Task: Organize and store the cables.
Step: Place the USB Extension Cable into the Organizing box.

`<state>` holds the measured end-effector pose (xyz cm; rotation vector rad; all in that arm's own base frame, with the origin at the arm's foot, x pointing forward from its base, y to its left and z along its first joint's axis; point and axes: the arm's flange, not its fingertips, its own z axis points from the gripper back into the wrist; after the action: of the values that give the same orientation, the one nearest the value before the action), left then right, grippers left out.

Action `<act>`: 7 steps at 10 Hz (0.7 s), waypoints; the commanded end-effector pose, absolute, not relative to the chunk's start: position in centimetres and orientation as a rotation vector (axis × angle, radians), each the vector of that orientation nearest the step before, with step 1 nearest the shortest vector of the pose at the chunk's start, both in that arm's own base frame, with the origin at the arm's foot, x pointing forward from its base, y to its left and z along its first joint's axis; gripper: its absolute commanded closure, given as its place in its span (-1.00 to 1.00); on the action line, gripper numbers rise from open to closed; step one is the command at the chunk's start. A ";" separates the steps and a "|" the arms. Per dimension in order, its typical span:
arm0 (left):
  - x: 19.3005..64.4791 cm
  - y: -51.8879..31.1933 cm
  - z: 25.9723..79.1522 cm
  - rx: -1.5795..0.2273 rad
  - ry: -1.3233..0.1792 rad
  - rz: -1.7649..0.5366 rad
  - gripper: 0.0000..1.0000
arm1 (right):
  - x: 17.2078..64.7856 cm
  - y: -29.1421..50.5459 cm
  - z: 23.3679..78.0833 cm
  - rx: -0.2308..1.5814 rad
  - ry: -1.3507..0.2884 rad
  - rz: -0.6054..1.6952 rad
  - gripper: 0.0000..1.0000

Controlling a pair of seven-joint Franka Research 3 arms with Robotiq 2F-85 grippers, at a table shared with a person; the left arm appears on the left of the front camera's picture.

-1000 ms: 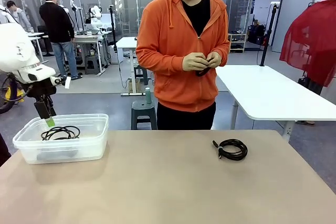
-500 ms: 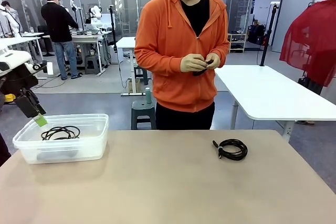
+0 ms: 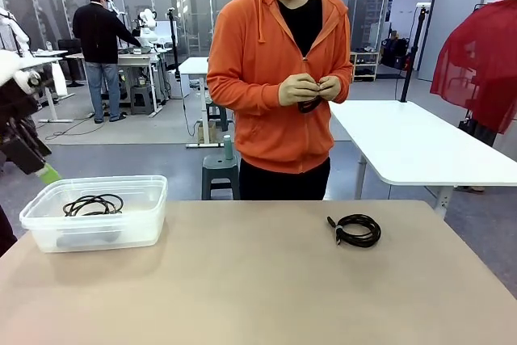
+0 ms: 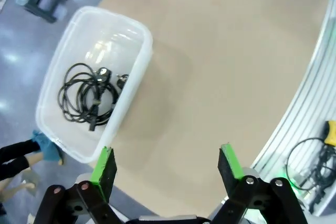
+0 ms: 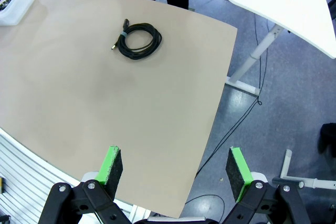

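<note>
The left gripper [image 4: 167, 160] is seen at nine o'clock in the front view, raised clear of a clear tub [image 3: 155, 199] and at about ten o'clock from it. Its green-padded jaws are spread wide and nothing is held between them. The tub is set on the tan table [image 3: 242, 288] near its left edge, and one loosely coiled cable [image 3: 93, 204] is lying on the tub's floor, plugs resting against the coil. In the left wrist view this tub appears at ten o'clock from the fingers. At twelve o'clock across the table a person in an orange hoodie is standing, and a dark cable [image 3: 308, 106] is being worked between both hands [image 3: 299, 90] at chest height. At three o'clock from the tub, well apart from it, a neatly wound cable [image 3: 357, 229] is lying flat on the bare tabletop. In the right wrist view it is found at eleven o'clock from the right gripper [image 5: 175, 169], which is held high with its jaws fully apart and empty.
</note>
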<state>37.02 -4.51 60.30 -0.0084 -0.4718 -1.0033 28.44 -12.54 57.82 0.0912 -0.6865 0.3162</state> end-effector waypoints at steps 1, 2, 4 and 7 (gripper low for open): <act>35.3 -4.6 60.8 0.036 -0.523 -0.940 -0.96 | 28.3 -12.5 57.4 0.097 -0.686 0.316 -1.00; 34.1 -4.0 61.5 -0.003 -0.510 -0.915 -0.96 | 28.4 -12.5 57.8 0.091 -0.686 0.316 -1.00; 33.0 -2.7 61.5 -0.026 -0.533 -0.894 -0.96 | 28.1 -9.8 60.5 0.069 -0.686 0.414 -1.00; 31.6 -1.4 61.8 -0.058 -0.532 -0.892 -0.96 | 30.7 -4.4 62.1 0.024 -0.610 0.465 -1.00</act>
<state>32.38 -1.28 61.78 -0.0602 -0.5495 -0.8907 29.29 -5.44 61.75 0.0223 -0.6532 0.4756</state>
